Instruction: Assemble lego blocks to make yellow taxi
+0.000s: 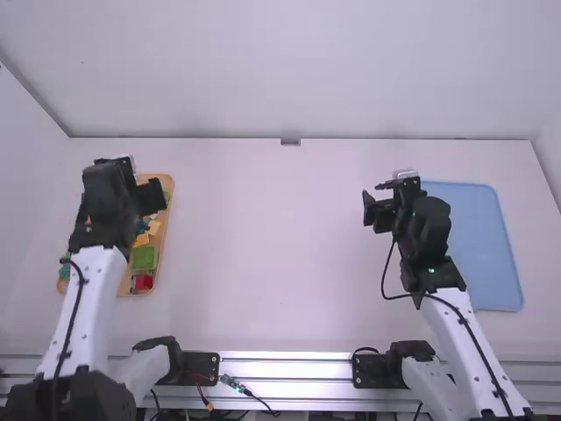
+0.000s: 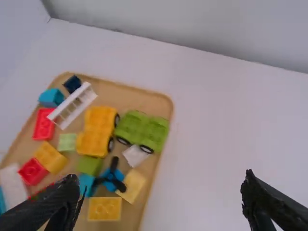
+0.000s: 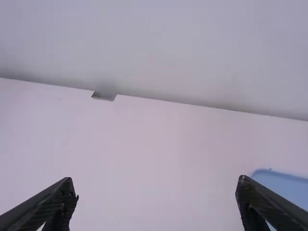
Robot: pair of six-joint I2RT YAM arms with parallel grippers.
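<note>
Above the wooden tray at the table's left is my left gripper (image 1: 131, 189); in its wrist view the left gripper (image 2: 161, 197) is open with nothing between its fingers. Inside the tray lie a yellow wheeled car base (image 2: 96, 130), a green wheeled base (image 2: 142, 130), a yellow block (image 2: 105, 208), an orange-yellow block (image 2: 50, 158), a white slatted piece (image 2: 72, 106) and a white block (image 2: 135, 155). My right gripper (image 1: 381, 206) hangs over the table just left of the blue tray; in its wrist view the right gripper (image 3: 156, 199) is open and holds nothing.
The wooden tray (image 1: 169, 189) also bears red, teal and green blocks, partly hidden under the left arm. A blue tray (image 1: 478, 246) lies at the right, partly beneath the right arm. Bare white table (image 1: 272, 246) stretches between the two trays, with a wall behind.
</note>
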